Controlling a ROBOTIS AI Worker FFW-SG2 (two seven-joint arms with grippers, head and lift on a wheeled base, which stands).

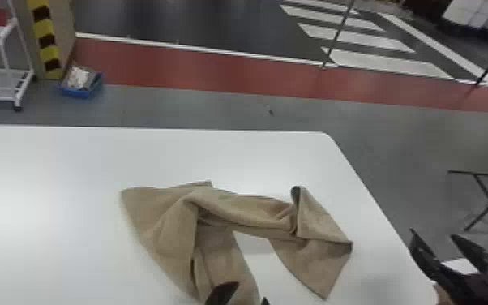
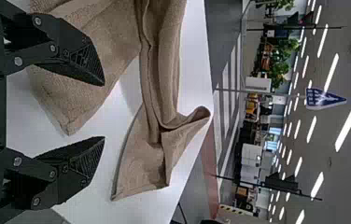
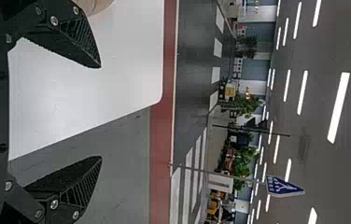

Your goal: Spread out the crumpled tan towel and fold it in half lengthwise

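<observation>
White table point(image 1: 52, 170) carries the tan towel point(image 1: 158, 231) at the lower centre of the head view; it lies crumpled, its right corner turned over. At the bottom edge, near the towel, the left gripper point(image 1: 251, 293) has its fingers half open. At lower right is the right gripper point(image 1: 433, 233), wide and empty. Upper left, a blue bin point(image 1: 78, 91) sits on the floor point(image 1: 166, 105).
</observation>
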